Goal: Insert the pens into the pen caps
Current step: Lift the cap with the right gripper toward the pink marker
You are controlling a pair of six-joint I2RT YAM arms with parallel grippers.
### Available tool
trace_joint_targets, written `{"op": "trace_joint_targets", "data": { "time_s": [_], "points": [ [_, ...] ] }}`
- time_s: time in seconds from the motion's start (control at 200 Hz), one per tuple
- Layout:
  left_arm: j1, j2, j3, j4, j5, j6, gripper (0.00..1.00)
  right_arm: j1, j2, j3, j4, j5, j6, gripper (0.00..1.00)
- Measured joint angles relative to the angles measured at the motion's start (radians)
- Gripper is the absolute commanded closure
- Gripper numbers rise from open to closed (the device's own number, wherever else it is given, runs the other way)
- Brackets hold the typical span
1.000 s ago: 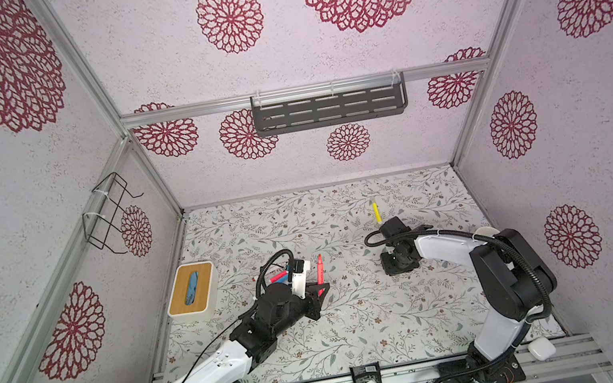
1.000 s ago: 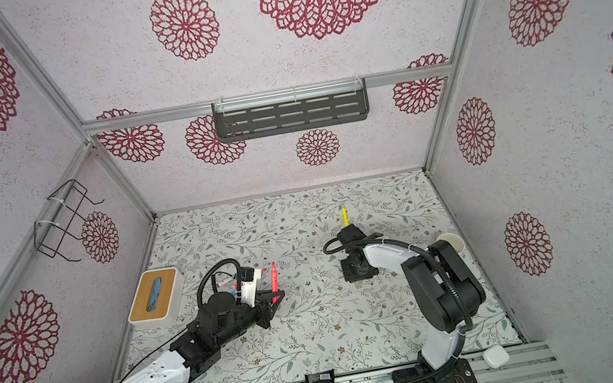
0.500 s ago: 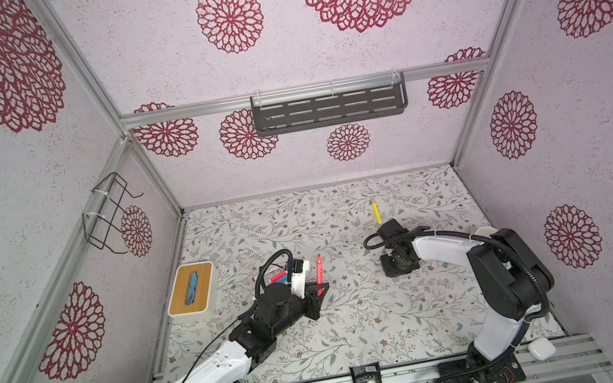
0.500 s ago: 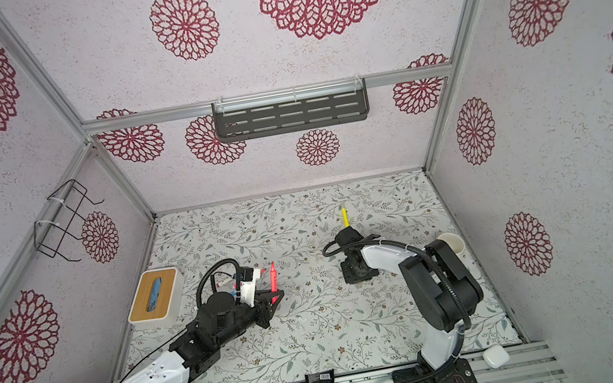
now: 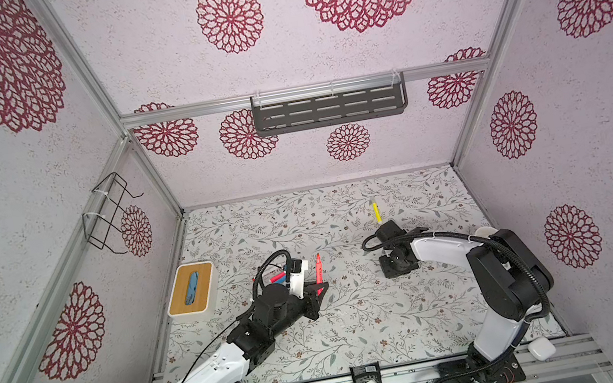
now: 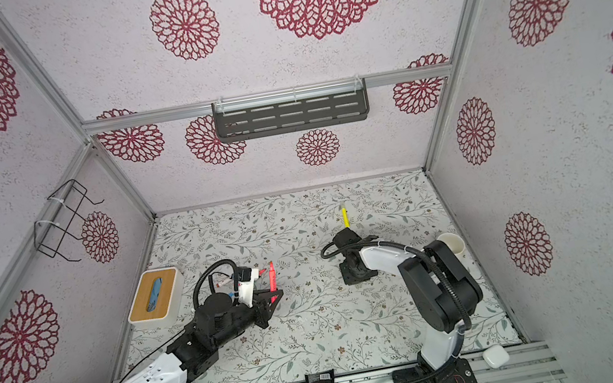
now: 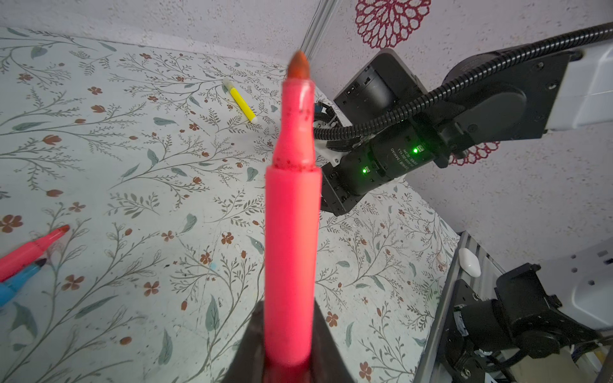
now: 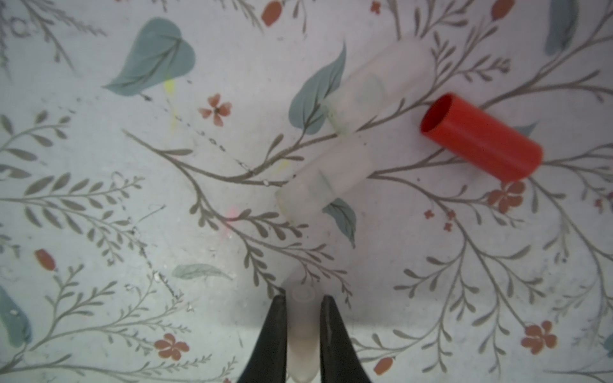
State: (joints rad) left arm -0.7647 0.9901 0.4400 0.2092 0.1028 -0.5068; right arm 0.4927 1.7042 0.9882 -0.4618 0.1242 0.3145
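My left gripper (image 5: 318, 288) (image 7: 288, 331) is shut on a pink pen (image 7: 292, 232), which stands tip up and uncapped above the mat in both top views (image 6: 271, 276). Low over the mat right of centre, my right gripper (image 8: 302, 300) is shut on a translucent clear pen cap (image 8: 302, 328). Just beyond it lie two more clear pen caps (image 8: 326, 180) (image 8: 379, 84) and a red cap (image 8: 481, 137). A yellow pen (image 5: 376, 211) lies behind the right wrist. Another pink pen (image 7: 33, 248) and a blue pen (image 7: 18, 285) lie together by the left arm.
A tissue box with a wooden lid (image 5: 192, 294) stands at the mat's left edge. A white mug (image 6: 450, 244) is behind the right arm by the right wall. A white earbud case (image 5: 542, 349) lies on the front rail.
My right gripper has shut on the clear cap and its wrist has shifted slightly. The left arm and its pink pen have not moved.
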Motion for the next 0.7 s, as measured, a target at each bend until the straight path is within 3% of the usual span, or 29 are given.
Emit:
{"op": "trace_joint_targets", "data": {
  "time_s": [0.265, 0.45, 0.7],
  "points": [
    [0.000, -0.010, 0.000, -0.005, 0.012, -0.006, 1.00, 0.031, -0.322, -0.125, 0.126, -0.084, 0.012, 0.98],
    [-0.005, 0.002, 0.000, 0.015, 0.023, -0.021, 1.00, 0.030, -0.553, -0.219, 0.308, -0.216, 0.063, 0.95],
    [-0.079, 0.107, 0.010, 0.086, 0.018, -0.038, 1.00, 0.031, -0.665, -0.327, 0.581, -0.358, 0.206, 0.93]
  ]
}}
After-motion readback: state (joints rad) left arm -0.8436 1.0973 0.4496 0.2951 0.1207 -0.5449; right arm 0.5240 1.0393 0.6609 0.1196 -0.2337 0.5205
